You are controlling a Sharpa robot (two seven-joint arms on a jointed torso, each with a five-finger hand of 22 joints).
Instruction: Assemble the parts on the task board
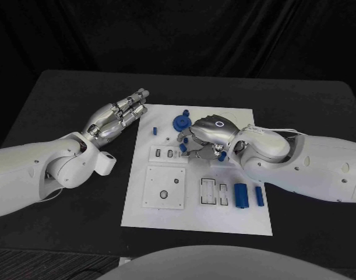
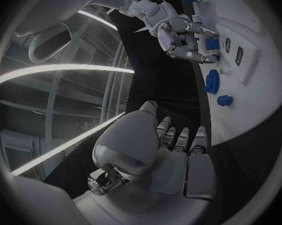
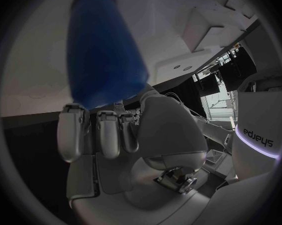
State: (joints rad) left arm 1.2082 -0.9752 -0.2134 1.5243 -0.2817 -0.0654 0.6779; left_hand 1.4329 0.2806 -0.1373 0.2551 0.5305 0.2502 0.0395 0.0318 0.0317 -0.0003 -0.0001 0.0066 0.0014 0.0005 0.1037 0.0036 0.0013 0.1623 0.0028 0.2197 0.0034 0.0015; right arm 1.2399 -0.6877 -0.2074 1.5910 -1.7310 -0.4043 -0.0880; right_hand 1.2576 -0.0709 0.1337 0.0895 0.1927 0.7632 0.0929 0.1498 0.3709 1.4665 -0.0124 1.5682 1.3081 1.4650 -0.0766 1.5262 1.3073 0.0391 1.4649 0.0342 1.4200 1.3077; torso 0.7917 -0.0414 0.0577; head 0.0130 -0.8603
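The white task board (image 1: 194, 216) lies in the middle of the black table. My right hand (image 1: 207, 137) hovers low over its upper middle, fingers curled by the small slots (image 1: 162, 153). In the left wrist view the right hand (image 2: 178, 35) hovers over the board near a small blue part (image 2: 211, 44). Seen from the right wrist, a blue part (image 3: 103, 50) rises large and blurred above the curled fingers (image 3: 97, 130). My left hand (image 1: 115, 116) hovers over the table just left of the board, fingers straight and holding nothing.
A blue gear (image 1: 182, 122) and a small blue piece (image 1: 154, 129) sit near the board's top. Two blue bars (image 1: 242, 195) lie at its right side. Another blue piece (image 1: 222, 155) shows by my right palm. A square recessed plate (image 1: 164, 188) occupies the lower left.
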